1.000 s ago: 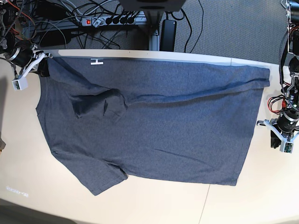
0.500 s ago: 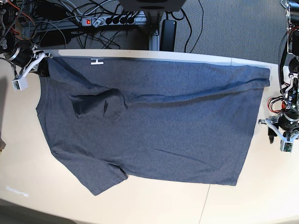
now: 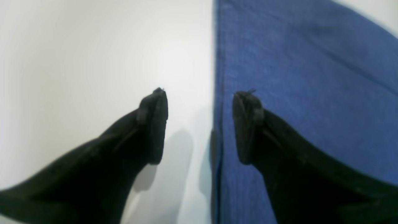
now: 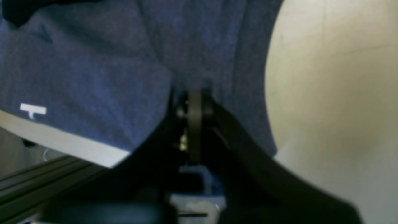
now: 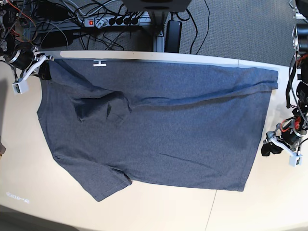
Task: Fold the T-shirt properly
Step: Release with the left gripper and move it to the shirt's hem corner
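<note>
The slate-blue T-shirt (image 5: 163,125) lies spread flat on the cream table (image 5: 159,211), collar end at the left and hem at the right. One sleeve (image 5: 103,108) is folded onto the chest, while the other (image 5: 103,185) sticks out toward the front. My right gripper (image 5: 44,71) is at the far-left corner, shut on the shirt's shoulder fabric (image 4: 217,56); in the right wrist view the gripper (image 4: 194,101) pinches a bunched fold. My left gripper (image 5: 267,148) stands open at the hem. In the left wrist view this gripper (image 3: 202,93) straddles the hem edge (image 3: 217,62), one finger over cloth and one over table.
The table's far edge (image 5: 192,57) runs just behind the shirt, with a small white mark (image 5: 99,63) beside it. A power strip (image 5: 113,20) and cables lie on the grey carpet beyond. Bare table (image 3: 77,62) lies to the right of the hem.
My left gripper has opened and moved toward the table's front, closer to the hem. The right gripper and the shirt have stayed where they were.
</note>
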### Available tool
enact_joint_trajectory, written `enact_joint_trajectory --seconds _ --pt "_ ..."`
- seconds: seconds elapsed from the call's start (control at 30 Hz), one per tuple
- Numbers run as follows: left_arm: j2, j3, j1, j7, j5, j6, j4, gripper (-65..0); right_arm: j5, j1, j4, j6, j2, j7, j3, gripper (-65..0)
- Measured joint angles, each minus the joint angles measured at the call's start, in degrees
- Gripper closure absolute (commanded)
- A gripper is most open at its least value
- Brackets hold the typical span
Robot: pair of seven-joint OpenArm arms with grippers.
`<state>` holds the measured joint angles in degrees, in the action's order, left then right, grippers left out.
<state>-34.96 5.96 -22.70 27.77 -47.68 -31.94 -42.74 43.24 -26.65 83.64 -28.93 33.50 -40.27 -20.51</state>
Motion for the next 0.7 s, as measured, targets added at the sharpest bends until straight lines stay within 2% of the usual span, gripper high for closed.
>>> enact_joint_trajectory --seconds 0.17,0.3,0.7 --pt "1.99 -0.22 -9.16 1.77 -2.51 -3.3 13.53 -36.4 0.0 0.02 0.0 0.0 0.0 -0.02 0.0 0.0" --pt "4.85 -0.2 -12.61 4.39 -3.52 -4.57 20.24 -36.4 0.02 0.02 0.02 0.0 0.0 0.0 0.0 0.0" --pt "7.21 -0.31 -13.66 1.57 -3.21 -4.46 23.17 -36.4 0.0 0.0 0.04 0.0 0.0 -0.02 0.0 0.0"
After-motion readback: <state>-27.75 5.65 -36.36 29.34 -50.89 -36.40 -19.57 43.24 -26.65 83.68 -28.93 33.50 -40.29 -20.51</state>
